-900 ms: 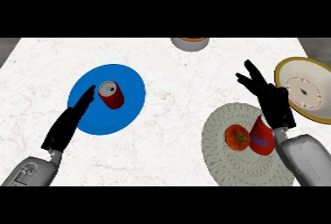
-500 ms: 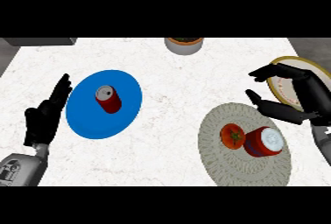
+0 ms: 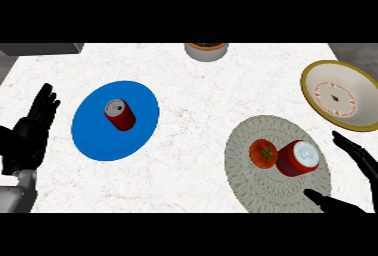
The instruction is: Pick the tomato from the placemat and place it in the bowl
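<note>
We see a red can with a white lid standing upright on the round woven placemat, touching the tomato's right side, between it and our right hand. Far left, a blue plate carries a second red can, also upright. A small pot sits at the far edge, cut by the frame.

The tomato is red-orange with a dark green stem patch, sitting near the placemat's centre, untouched.

The bowl is far right, cream inside with a gold rim, a small dark mark at its centre, nothing in it; well apart from the placemat.

Our right hand is at the near right edge, fingers and thumb spread wide, grasping nothing, thumb tip over the placemat's near edge. Left hand rests at the left edge, fingers straight and up, released
</note>
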Controlling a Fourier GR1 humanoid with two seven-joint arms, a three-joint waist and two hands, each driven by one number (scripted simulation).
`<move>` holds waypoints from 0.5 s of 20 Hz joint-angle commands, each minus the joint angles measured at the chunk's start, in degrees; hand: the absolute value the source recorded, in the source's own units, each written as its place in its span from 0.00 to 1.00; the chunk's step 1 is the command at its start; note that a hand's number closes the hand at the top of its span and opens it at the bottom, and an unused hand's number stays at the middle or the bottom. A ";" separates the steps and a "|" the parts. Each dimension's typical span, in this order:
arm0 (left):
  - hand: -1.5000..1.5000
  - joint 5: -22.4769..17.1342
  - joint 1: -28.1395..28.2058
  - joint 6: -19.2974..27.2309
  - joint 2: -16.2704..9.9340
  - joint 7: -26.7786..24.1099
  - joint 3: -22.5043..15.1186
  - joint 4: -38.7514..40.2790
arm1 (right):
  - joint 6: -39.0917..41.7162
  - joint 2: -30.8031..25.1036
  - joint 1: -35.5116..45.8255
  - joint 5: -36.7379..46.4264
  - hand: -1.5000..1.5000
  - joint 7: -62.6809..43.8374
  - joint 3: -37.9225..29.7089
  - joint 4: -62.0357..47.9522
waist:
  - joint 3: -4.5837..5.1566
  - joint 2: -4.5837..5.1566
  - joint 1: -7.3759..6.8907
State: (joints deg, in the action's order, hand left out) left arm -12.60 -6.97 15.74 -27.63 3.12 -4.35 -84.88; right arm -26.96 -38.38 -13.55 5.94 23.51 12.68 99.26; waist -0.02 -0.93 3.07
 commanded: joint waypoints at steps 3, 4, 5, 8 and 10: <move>0.50 1.30 0.50 -2.12 1.82 -2.11 1.02 -0.31 | -0.72 -1.83 -13.03 -0.63 0.00 0.34 -6.66 10.87 | 0.05 0.80 -2.27; 0.50 1.24 -1.77 -1.25 1.20 2.77 1.27 -1.41 | 0.23 -2.52 -15.83 -2.05 0.00 0.72 -8.17 13.09 | 0.04 0.77 -2.10; 0.50 0.61 -0.25 -1.58 1.25 4.26 0.90 -5.06 | -2.16 -0.56 -19.72 0.72 0.00 2.63 -6.83 13.44 | 0.03 0.71 -2.14; 0.50 1.51 -1.46 -3.06 2.58 -0.60 1.78 1.14 | 1.41 -4.87 -11.42 3.20 0.00 -12.62 -8.27 20.13 | 0.13 0.98 -2.73; 0.50 2.72 0.45 -2.53 2.37 2.25 1.16 -3.89 | 3.76 -5.81 -13.96 3.66 0.00 -13.97 -10.51 23.86 | 0.08 0.86 -2.78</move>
State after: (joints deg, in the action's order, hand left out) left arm -10.73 -6.80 14.01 -25.64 4.62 -3.34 -87.59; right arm -25.74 -42.00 -27.64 7.58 17.36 4.30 116.44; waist 0.04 -0.19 0.78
